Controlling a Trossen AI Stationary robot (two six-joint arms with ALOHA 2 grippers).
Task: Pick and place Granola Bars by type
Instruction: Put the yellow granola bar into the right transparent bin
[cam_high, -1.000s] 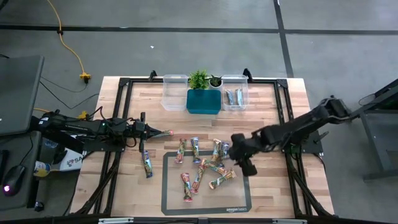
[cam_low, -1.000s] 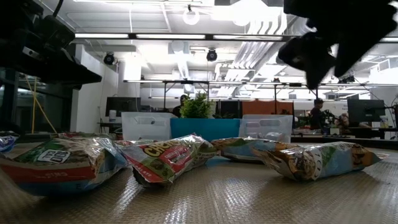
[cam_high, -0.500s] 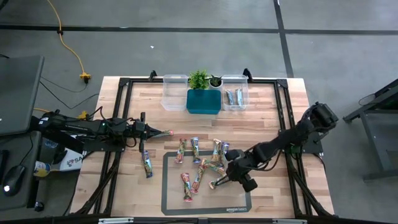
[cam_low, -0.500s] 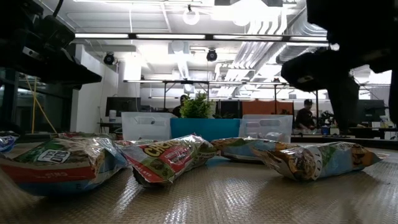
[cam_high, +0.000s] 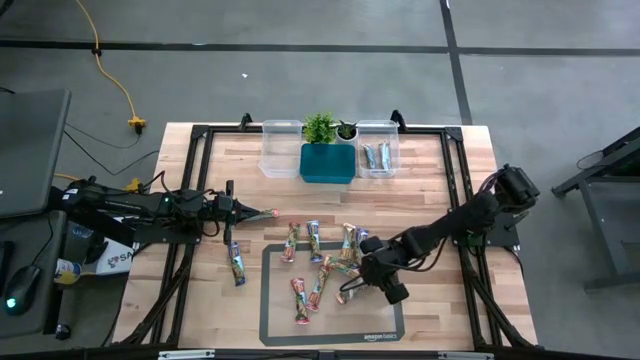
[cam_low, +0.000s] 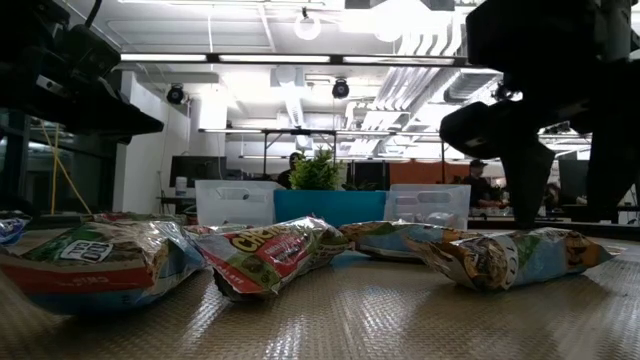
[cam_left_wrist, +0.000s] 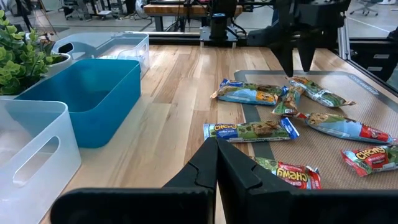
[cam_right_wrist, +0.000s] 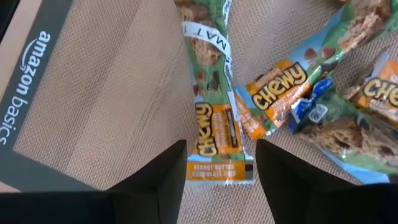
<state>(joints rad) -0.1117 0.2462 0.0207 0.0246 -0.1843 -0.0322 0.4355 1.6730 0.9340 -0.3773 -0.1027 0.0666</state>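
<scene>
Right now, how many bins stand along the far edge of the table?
3: the left clear bin, the blue bin in the middle, and the right clear bin, which holds some granola bars. No other bin seems hidden.

"amazon basics" printed on the dark mat (cam_right_wrist: 74, 112), "CHEWY" plus "PEANUT BUTTER CHOCOLATE CHIP" on the green-and-orange granola bar (cam_right_wrist: 214, 134), "CHEWY" again on the bar (cam_right_wrist: 283, 90) at its 2 o'clock, "CHEWY" on a red-wrapped bar (cam_low: 270, 255) too
</scene>
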